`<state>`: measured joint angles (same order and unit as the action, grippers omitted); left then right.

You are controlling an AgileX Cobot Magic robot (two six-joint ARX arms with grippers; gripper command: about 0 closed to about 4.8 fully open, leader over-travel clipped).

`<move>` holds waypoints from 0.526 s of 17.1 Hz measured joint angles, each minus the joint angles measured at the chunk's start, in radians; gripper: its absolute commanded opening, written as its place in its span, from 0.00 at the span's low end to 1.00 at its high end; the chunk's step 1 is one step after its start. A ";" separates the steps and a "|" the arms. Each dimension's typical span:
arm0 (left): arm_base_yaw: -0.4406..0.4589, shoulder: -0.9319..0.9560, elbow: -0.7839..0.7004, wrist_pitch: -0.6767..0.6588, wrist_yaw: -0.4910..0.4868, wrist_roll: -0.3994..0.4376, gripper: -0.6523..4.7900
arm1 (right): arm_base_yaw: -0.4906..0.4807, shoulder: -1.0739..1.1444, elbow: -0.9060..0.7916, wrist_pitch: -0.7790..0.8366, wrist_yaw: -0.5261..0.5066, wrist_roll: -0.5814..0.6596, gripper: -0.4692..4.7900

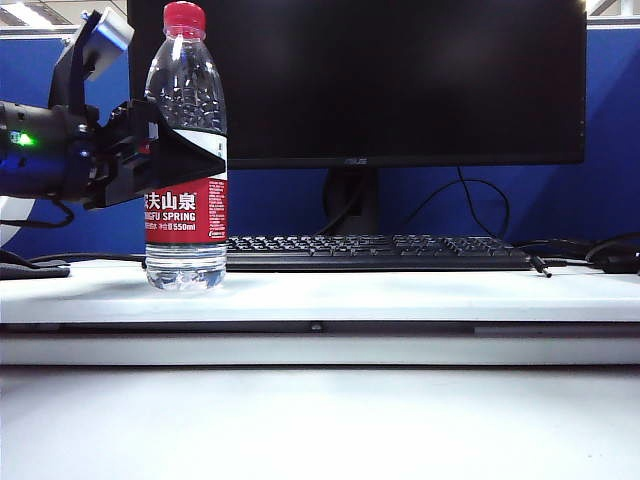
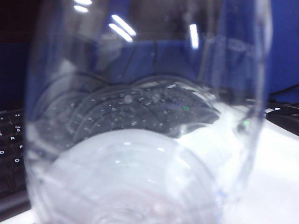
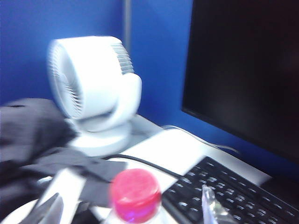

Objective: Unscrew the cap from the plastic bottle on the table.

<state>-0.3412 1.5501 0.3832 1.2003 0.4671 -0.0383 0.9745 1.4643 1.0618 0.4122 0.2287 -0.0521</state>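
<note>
Exterior view | plastic bottle (image 1: 186,150) stands left on the table (image 1: 400,295), cap (image 1: 184,17) on | left gripper (image 1: 165,150) clamps its body | right gripper (image 3: 131,212) out of frame, spread empty, not yet astride cap | you centre before closing.

Black monitor (image 1: 360,80), screen dark, stood at the back on a black stand (image 1: 352,200). Black keyboard (image 1: 375,252) lay just in front of the stand, along the rear of the desk. Black cables (image 1: 470,195) looped behind against a blue partition (image 1: 560,200); more cable (image 1: 612,255) lay at the far right edge. White desk fan (image 3: 96,88) sat upright beside the monitor in the right wrist view, dark cloth (image 3: 32,135) heaped next to its base, a black cord (image 3: 149,164) running past toward the keyboard.
</note>
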 measured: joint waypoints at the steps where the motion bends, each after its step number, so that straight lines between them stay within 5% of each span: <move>1: 0.000 0.000 0.000 0.000 0.000 -0.001 0.72 | 0.013 0.021 0.019 0.000 0.068 0.001 0.81; 4: 0.000 0.000 0.000 0.000 0.000 -0.004 0.72 | 0.074 0.060 0.077 0.002 0.228 0.028 0.77; 7: -0.011 0.000 0.000 0.000 -0.001 -0.003 0.72 | 0.084 0.112 0.093 -0.019 0.244 0.066 0.76; 9: -0.037 0.000 0.000 0.000 0.000 -0.003 0.72 | 0.084 0.124 0.092 -0.041 0.248 0.103 0.63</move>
<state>-0.3786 1.5505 0.3832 1.2003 0.4671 -0.0418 1.0584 1.5879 1.1542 0.3714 0.4770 0.0505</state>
